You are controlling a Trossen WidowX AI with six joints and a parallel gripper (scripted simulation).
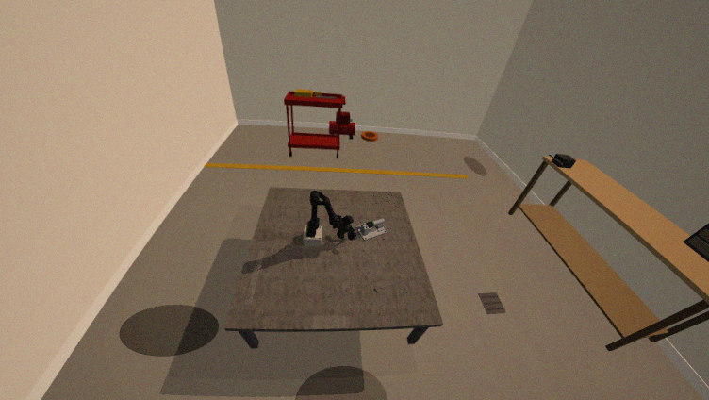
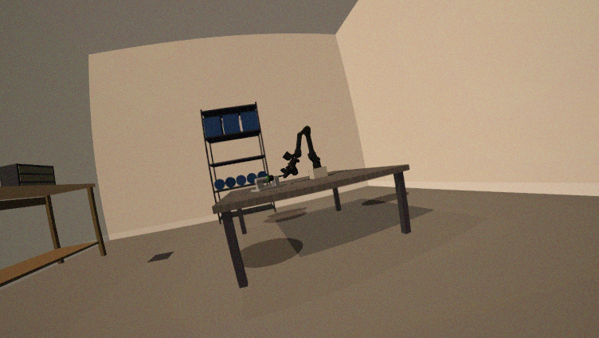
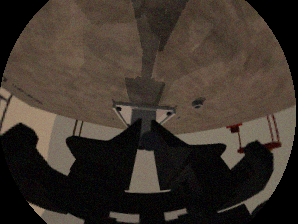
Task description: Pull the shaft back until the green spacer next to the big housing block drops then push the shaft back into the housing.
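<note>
Claw (image 1: pixel 355 231) (image 2: pixel 283 175) (image 3: pixel 145 121) is pinched nearly shut on the shaft (image 3: pixel 146 141), so yeah, it's got something in its fingers. They're angled down low over the table (image 1: pixel 327 292) (image 2: pixel 310 190) (image 3: pixel 75 50), just beside the pale fixture plate (image 1: pixel 373 233), with the shaft pointing toward the fixture. How deep it sits in the housing block (image 1: pixel 379 222) (image 2: pixel 260 182), I honestly can't tell, it's tiny from the top and outside views.

The green spacer (image 1: pixel 370 224) (image 2: pixel 268 178) shows as a little green spot up above the plate, between the big block and the smaller upright (image 1: pixel 361 228) (image 2: pixel 276 181) on the claw side. Looks like it's up at shaft height, not down on the table. Can't make out whether it's touching the block though, and there's something dark right by it that's too small to sort out.

Wrist view also has a small grey round thing (image 3: pixel 198 103) on the table off to the side of the plate, well apart from the fingers. The black arm (image 1: pixel 322 201) (image 2: pixel 305 129) arches up from its white base block (image 1: pixel 312 239) (image 2: pixel 319 173) and back down to the fixture, and there's a red cart (image 1: pixel 314 102) way back past the table
</note>
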